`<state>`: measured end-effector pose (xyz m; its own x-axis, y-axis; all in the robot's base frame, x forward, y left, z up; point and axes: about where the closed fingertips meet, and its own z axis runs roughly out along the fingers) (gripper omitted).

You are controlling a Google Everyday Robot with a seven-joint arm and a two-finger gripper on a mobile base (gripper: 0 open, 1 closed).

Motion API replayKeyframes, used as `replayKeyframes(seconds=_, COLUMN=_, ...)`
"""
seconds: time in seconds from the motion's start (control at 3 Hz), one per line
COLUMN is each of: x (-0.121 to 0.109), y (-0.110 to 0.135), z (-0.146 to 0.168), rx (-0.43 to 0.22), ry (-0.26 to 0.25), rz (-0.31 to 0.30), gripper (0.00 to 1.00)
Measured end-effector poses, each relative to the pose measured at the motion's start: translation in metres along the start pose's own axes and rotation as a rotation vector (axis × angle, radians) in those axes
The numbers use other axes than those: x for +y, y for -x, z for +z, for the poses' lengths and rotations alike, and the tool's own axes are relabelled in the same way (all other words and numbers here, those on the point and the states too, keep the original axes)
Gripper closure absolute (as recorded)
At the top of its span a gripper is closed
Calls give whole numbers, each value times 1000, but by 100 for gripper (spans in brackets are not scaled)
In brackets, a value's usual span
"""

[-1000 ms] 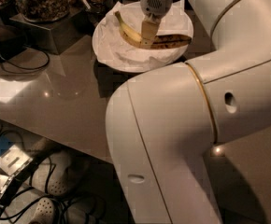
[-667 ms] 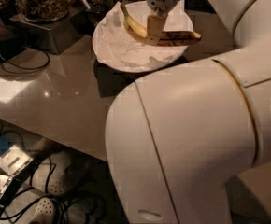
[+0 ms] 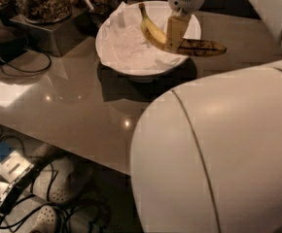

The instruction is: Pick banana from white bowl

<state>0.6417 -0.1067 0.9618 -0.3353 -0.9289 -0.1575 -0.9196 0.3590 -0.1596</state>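
Note:
The banana [image 3: 155, 31] is long, curved and yellow, with dark streaks toward its right end [image 3: 204, 46] and a dark stem at top left. My gripper [image 3: 176, 33] is shut on the banana's middle and holds it in the air above the white bowl [image 3: 113, 56]. The bowl is wide and round, lined with crumpled white paper [image 3: 126, 38], and stands at the back of the grey table [image 3: 73, 106]. The banana's right end sticks out past the bowl's rim.
Glass jars of nuts [image 3: 41, 1] stand on a metal stand at the back left, with a dark cable [image 3: 29, 64] beside them. My large white arm housing [image 3: 219, 154] fills the right foreground. Below the table's front edge lie cables and shoes [image 3: 58, 188].
The gripper has risen with the banana in it; the banana has moved to the right and now sticks out further past the bowl's rim. The arm housing has shifted in view.

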Motion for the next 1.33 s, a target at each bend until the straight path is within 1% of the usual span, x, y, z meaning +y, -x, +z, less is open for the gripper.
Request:
replayKeyframes(seconds=0.33, x=1, y=-2, z=-1, rx=-13, ry=0, rz=-11, gripper=100)
replayKeyframes(seconds=0.67, x=20, y=-33, z=-15, rx=-49, ry=4, rz=-31, gripper=100)
replayKeyframes(seconds=1.0, x=20, y=-33, z=-15, rx=-49, ry=4, rz=-31, gripper=100)
replayKeyframes(seconds=1.33, x=28, y=-35, z=-17, rx=-55, ry=12, rz=-38, gripper=100)
